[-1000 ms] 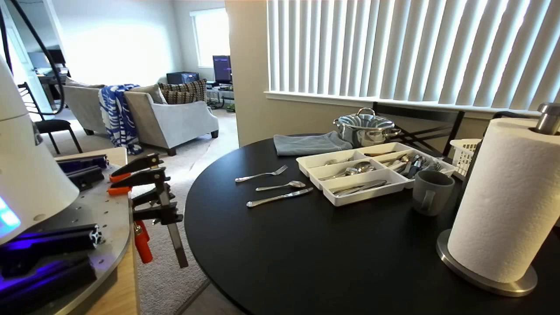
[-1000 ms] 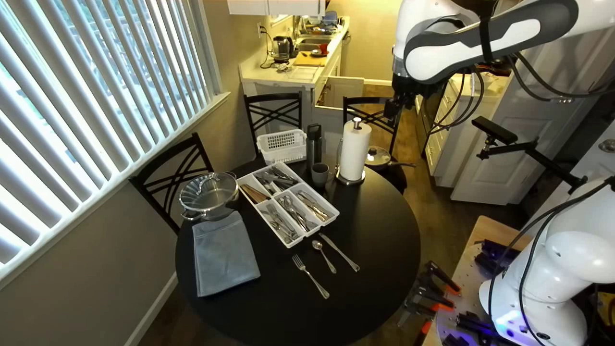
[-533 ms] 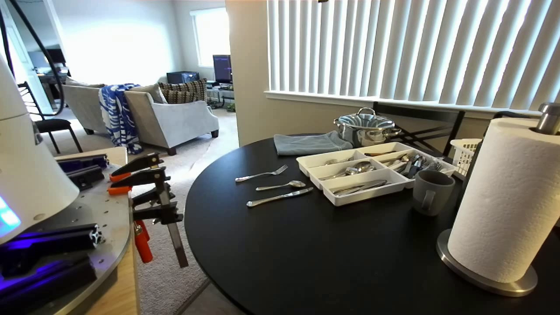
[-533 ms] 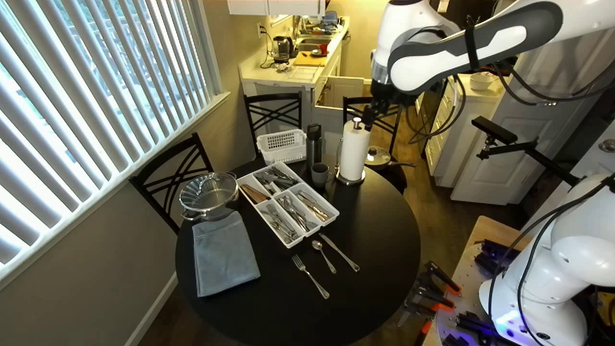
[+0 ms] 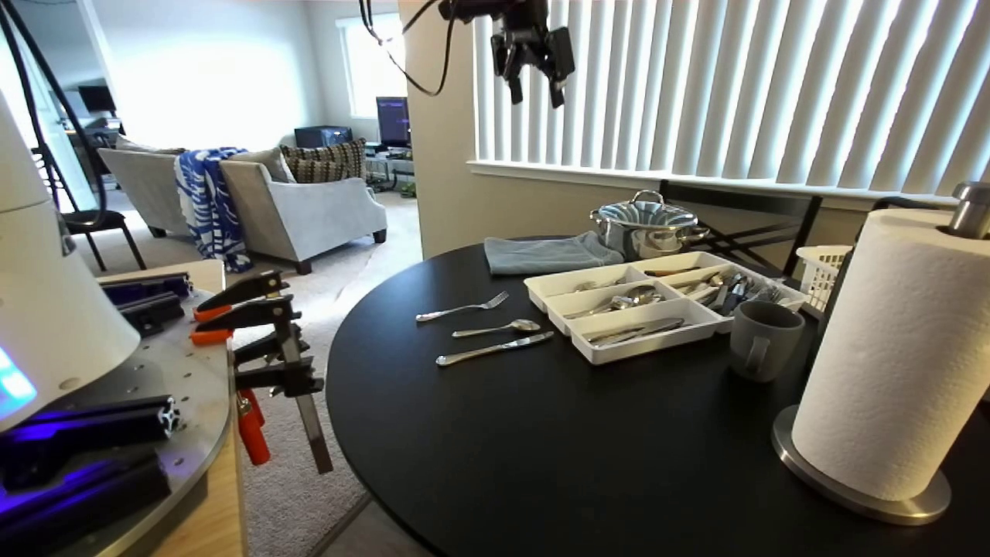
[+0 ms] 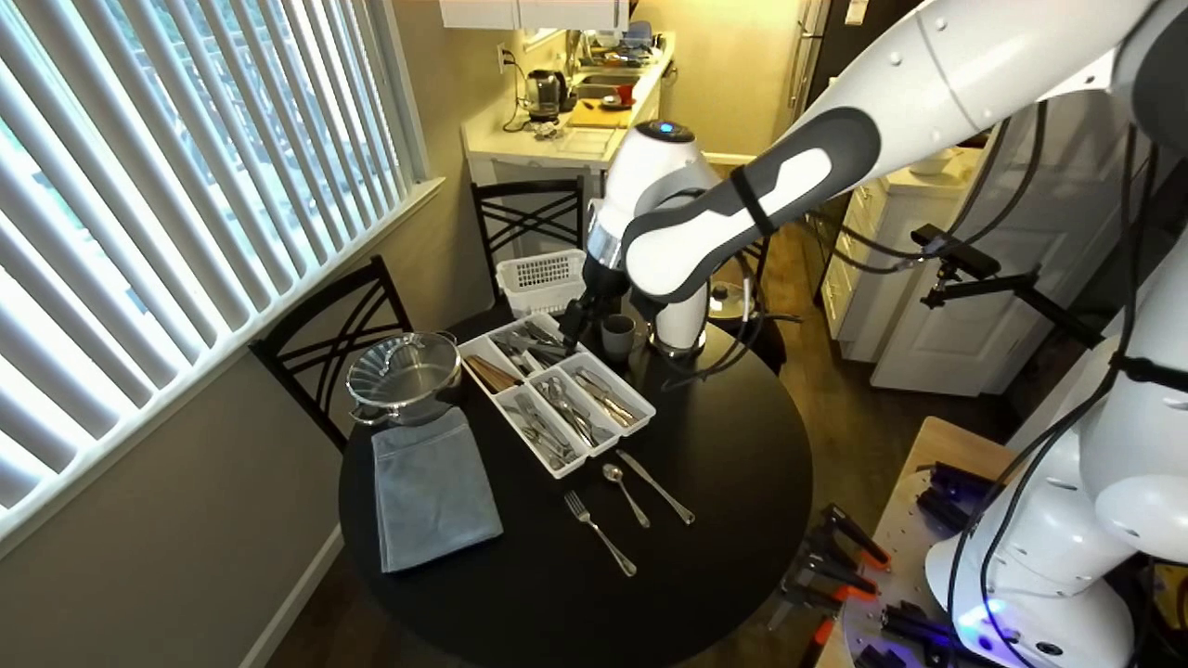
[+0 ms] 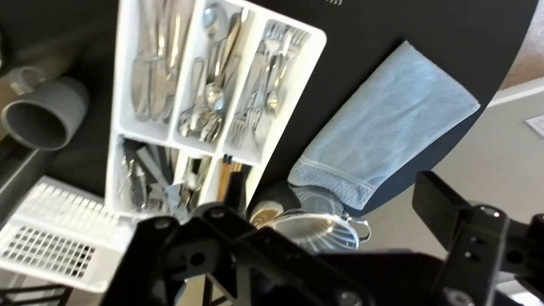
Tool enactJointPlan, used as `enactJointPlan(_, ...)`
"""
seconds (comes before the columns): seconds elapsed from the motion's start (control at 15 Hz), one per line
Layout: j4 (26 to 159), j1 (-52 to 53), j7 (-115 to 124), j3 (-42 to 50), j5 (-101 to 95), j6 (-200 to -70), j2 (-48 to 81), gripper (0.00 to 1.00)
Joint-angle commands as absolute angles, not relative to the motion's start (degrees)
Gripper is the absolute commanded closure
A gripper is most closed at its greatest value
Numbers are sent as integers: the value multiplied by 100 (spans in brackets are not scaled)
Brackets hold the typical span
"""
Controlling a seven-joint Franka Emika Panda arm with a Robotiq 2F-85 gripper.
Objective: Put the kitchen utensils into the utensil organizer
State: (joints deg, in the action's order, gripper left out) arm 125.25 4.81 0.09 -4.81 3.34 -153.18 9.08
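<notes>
A silver fork (image 5: 445,314), a spoon (image 5: 524,326) and a knife (image 5: 495,349) lie apart on the black table, beside the white utensil organizer (image 5: 657,342). In an exterior view the fork (image 6: 603,540), spoon (image 6: 634,506) and knife (image 6: 657,486) also show. The organizer's compartments hold many other utensils; it also shows in the wrist view (image 7: 291,95), where, of the loose cutlery, only fork tines reach the top edge. My gripper (image 5: 537,94) is open and empty, high above the table. In the wrist view the gripper (image 7: 335,191) has its fingers wide apart, one overlapping the organizer's edge.
A shiny lidded pot (image 5: 646,236) and a folded grey-blue cloth (image 5: 541,257) lie behind the organizer. A grey mug (image 5: 762,340), a paper towel roll (image 5: 882,356) and a white basket (image 6: 548,283) stand near its other end. Red-handled clamps (image 5: 254,429) sit at the robot's base.
The arm has swung over the table from beyond the paper towel roll and come lower. The gripper has come into one exterior view and moved nearer the organizer in the other. The loose cutlery has not moved.
</notes>
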Motion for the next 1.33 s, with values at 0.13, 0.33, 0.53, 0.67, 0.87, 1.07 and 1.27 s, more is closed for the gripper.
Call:
enactJointPlan(0.13, 12032, 439, -46, -877, 1139, -15095, 2175, 0)
enactJointPlan(0.33, 12005, 509, 214, -812, 1018, -14687, 2533, 0)
enactJointPlan(0.53, 12060, 509, 160, -781, 951, -14632, 2608, 0)
enactJointPlan(0.67, 12051, 506, 164, -775, 950, -14629, 2710, 0)
enactJointPlan(0.87, 11996, 507, 164, -777, 950, -14629, 2699, 0)
enactJointPlan(1.07, 11986, 507, 164, -777, 950, -14629, 2699, 0)
enactJointPlan(1.27, 12006, 427, -93, -1091, 1282, -15203, 3049, 0)
